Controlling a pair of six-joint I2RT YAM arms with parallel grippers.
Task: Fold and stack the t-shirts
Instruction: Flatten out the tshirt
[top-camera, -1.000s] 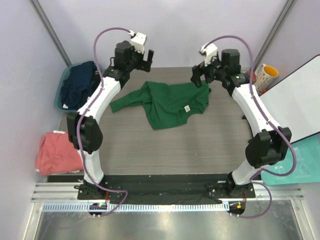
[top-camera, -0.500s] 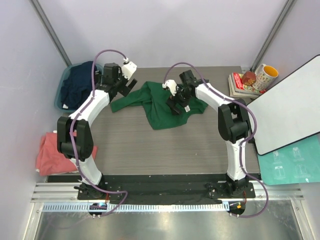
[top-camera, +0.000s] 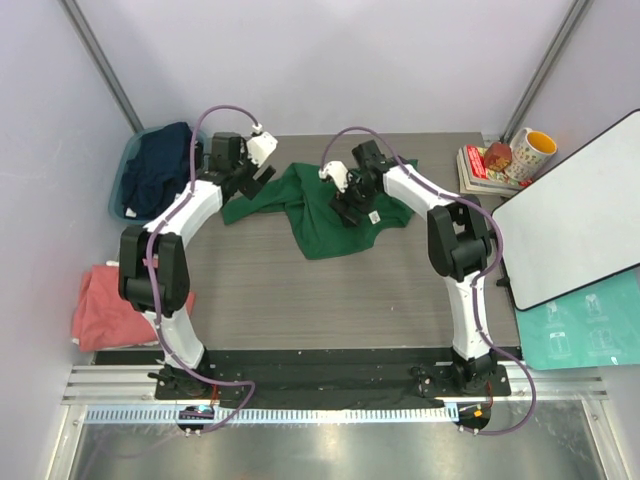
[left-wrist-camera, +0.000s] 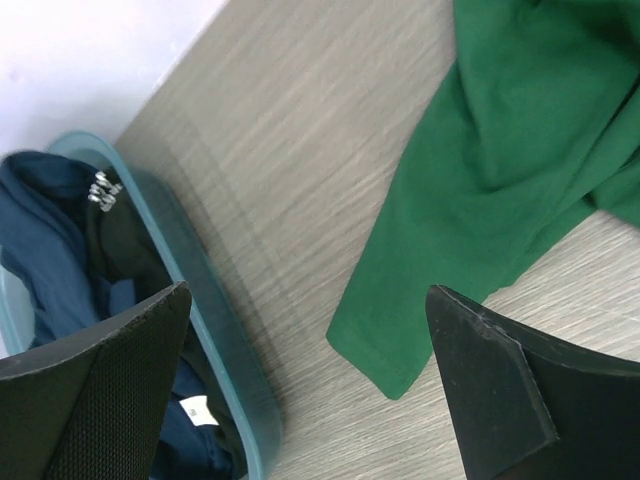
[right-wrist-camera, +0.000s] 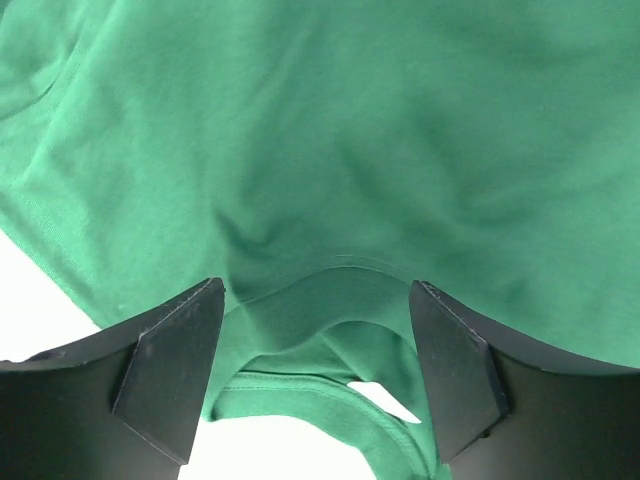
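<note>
The dark green t-shirt (top-camera: 335, 215) lies crumpled at the back middle of the table, its white neck label (top-camera: 373, 215) facing up. My left gripper (top-camera: 262, 180) is open well above the left sleeve. In the left wrist view (left-wrist-camera: 305, 300) it stands over bare table, with the sleeve end (left-wrist-camera: 400, 340) between its fingers. My right gripper (top-camera: 345, 205) is open and low over the shirt. In the right wrist view (right-wrist-camera: 318, 290) its fingers straddle the collar (right-wrist-camera: 340, 275). The navy t-shirt (top-camera: 155, 165) lies in the teal tub (top-camera: 118, 195). The salmon-pink t-shirt (top-camera: 115, 305) lies at the left edge.
The tub's rim (left-wrist-camera: 215, 330) is close to my left finger. Books (top-camera: 480, 165) and a mug (top-camera: 530, 150) stand at the back right. A white board (top-camera: 580, 225) and a teal sheet (top-camera: 590, 330) lie on the right.
Both arms have come down from high at the back to the green shirt: the left gripper to well above the sleeve, the right gripper to the collar. The shirt has not moved.
</note>
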